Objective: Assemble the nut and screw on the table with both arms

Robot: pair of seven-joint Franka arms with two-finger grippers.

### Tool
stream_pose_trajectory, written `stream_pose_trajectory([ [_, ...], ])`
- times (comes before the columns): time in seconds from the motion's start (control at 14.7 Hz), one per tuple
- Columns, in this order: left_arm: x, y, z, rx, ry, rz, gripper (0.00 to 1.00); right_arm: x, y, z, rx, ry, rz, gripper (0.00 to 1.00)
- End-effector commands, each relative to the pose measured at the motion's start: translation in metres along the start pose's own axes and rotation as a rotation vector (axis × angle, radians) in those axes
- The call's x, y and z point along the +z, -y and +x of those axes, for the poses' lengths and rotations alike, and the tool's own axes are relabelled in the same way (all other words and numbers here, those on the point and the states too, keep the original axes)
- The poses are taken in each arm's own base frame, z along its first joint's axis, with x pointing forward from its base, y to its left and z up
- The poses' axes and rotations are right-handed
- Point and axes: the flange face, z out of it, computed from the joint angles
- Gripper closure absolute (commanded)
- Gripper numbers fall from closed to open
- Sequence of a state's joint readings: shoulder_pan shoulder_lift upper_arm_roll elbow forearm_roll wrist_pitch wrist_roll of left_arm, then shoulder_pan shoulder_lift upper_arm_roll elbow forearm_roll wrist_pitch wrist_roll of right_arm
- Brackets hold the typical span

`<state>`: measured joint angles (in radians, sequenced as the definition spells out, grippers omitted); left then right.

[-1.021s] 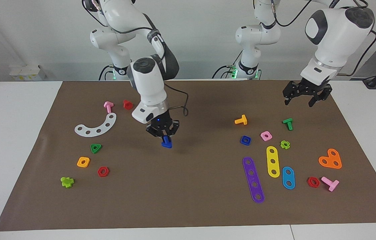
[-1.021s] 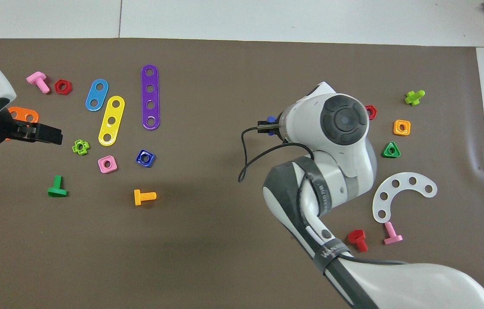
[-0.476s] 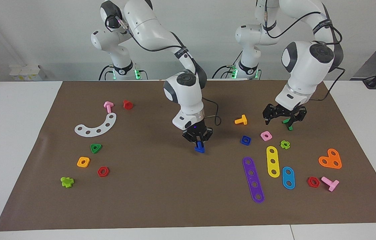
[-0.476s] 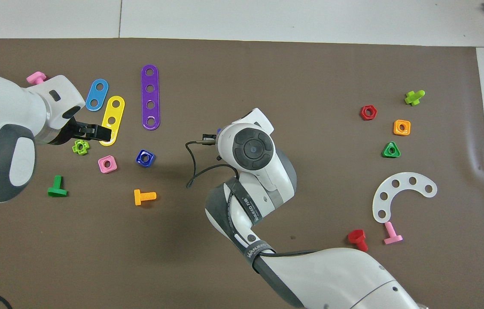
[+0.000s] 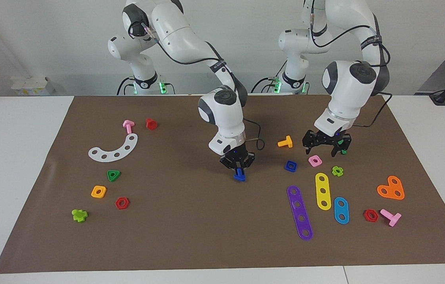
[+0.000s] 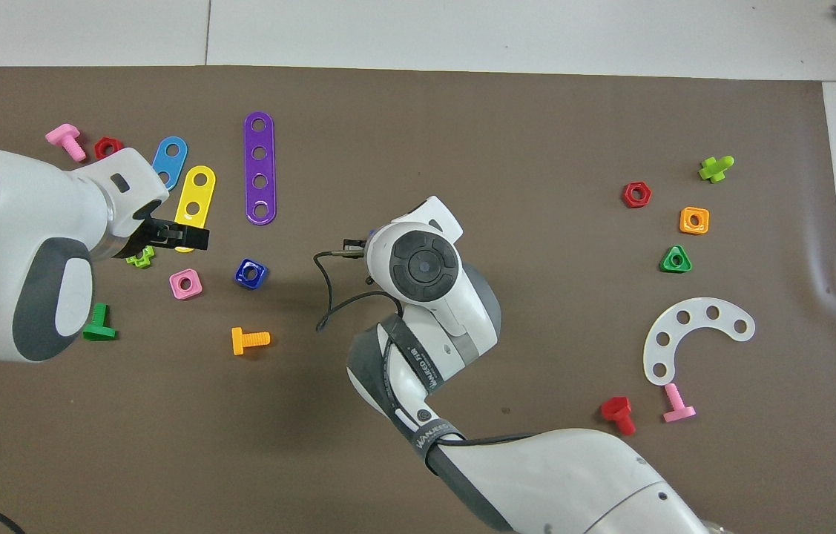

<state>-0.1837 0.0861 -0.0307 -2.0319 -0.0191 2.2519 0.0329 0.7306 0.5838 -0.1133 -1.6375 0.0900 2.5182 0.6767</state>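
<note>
White wall, brown-sheeted table point(image 5: 190, 244). Right gripper point(image 5: 239, 167) was clamped on the screw point(image 5: 239, 175) over mid-sheet. Left gripper point(image 5: 327, 144) hung spread wide, empty, above the pink nut point(image 5: 315, 160); the nut point(image 5: 290, 166) lay ungrasped beside it. Mating not begun.

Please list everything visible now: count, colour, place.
screw: 1, dark blue, centre.
nut: 1, dark blue, left arm's end.
square nuts: 2, pink, orange, one per end.
hex nuts: 2, red, one per end.
triangular nut: 1, green, right arm's end.
cross pieces: 2, light green, one per end.
other bolts: 5; orange, green, pink, left arm's end; pink, red, right arm's.
strips: 4; purple, yellow, blue, left arm's end; white curved, right arm's.
heart plate: 1, orange, left arm's end.
sheet: 1, brown, covers table.
left tool: black, open above pink nut.
right tool: black, shut on screw.
</note>
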Motion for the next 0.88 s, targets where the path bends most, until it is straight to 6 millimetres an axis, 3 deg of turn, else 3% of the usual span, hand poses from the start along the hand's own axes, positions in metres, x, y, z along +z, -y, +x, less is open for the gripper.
stream_pose_trajectory([
  [0.0,0.039,-0.015,0.004,0.01,0.002,-0.01,0.03,-0.001,0.002,0.001,0.03,-0.024,0.013,0.0],
  [0.14,0.056,-0.021,0.001,0.036,0.007,-0.011,0.05,-0.022,-0.004,0.012,0.044,-0.035,0.018,0.0],
  [0.2,0.064,-0.021,-0.001,0.054,0.007,-0.011,0.07,-0.048,-0.01,0.02,0.057,-0.036,0.019,0.0],
  [0.41,0.094,-0.033,-0.006,0.117,0.028,-0.014,0.08,-0.134,-0.059,0.058,0.114,-0.005,-0.013,0.0],
  [0.61,0.109,-0.044,-0.008,0.148,0.036,-0.017,0.11,-0.207,-0.13,0.09,0.113,0.016,-0.043,0.0],
  [0.82,0.118,-0.044,-0.018,0.254,0.061,-0.021,0.14,-0.271,-0.223,0.116,0.08,0.037,-0.074,0.0],
])
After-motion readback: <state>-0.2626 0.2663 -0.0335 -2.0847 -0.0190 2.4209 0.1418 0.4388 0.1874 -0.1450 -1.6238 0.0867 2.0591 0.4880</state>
